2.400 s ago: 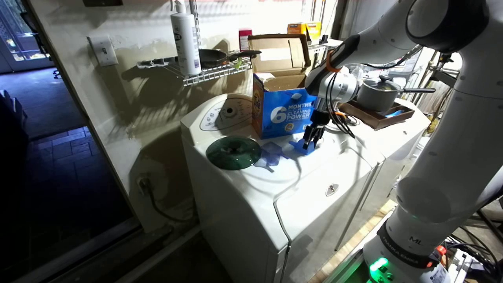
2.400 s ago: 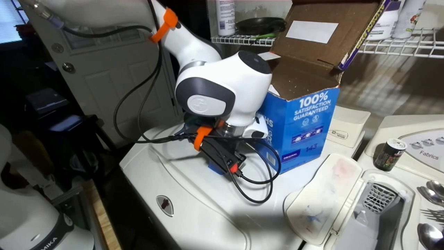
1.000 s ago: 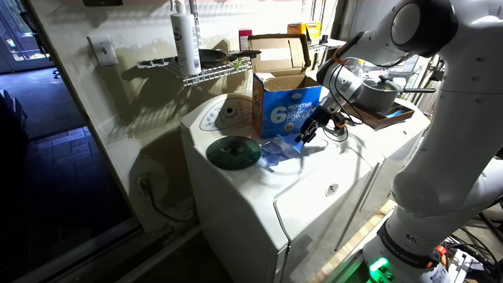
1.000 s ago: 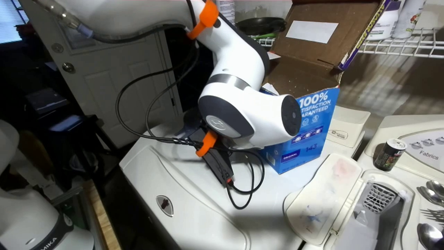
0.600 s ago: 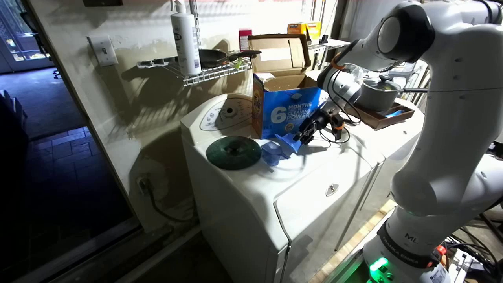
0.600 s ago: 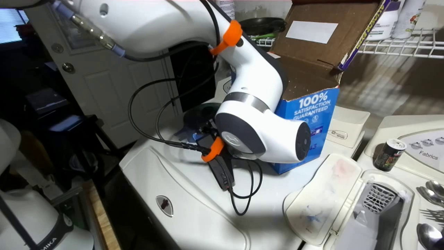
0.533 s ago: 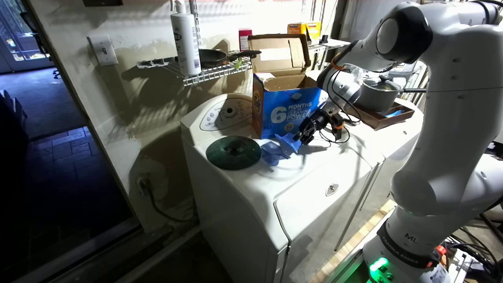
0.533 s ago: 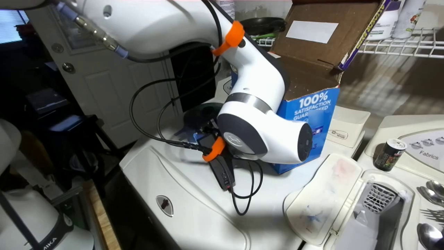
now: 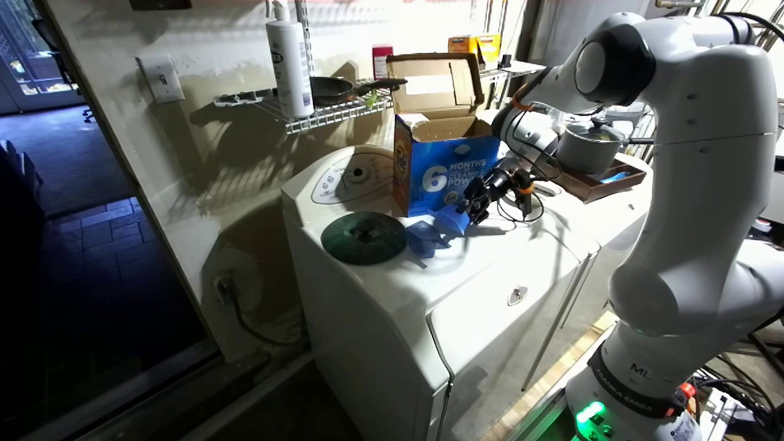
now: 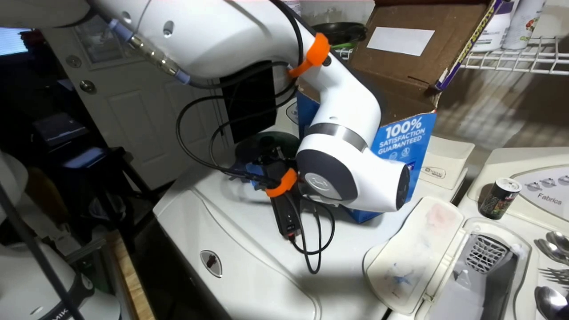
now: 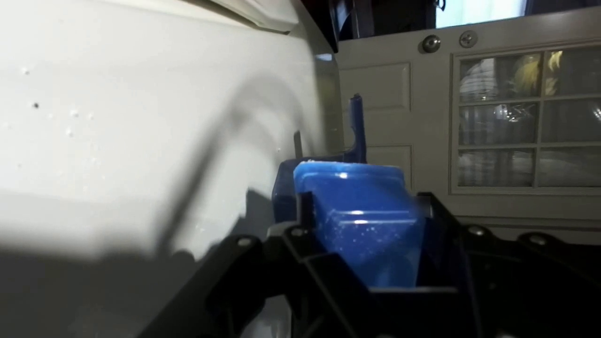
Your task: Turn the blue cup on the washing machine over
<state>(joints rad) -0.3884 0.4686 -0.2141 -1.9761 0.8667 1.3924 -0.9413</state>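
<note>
The tool (image 11: 365,202) pinches the blue cup (image 11: 364,227) from both sides, low in the centre of the wrist view. In an exterior view the cup shows as a tilted blue shape just right of the middle of the frame, over the washing machine (image 9: 392,300), which serves as the table here. Whether the cup touches the table, and which way its mouth faces, I cannot tell.

The turn looks part-way done, so slipping seems the first danger: the walls look smooth and seem to taper, and a light hold could slide toward the narrow end as the cup rolls. If there is little clearance, an edge may catch on the table and twist the cup within the grip. Letting go at this slant would probably leave it lying on its side.

Just left of the cup in that frame lies a darker blue piece (image 9: 424,239); a sweep that way could shove it into the green disc (image 9: 362,237). The cardboard box (image 9: 450,174), upper centre, stands close behind the tool, so a wide swing might knock it. Slack cables (image 10: 266,180) loop near the tool and could drag or snag during further rolling.
</note>
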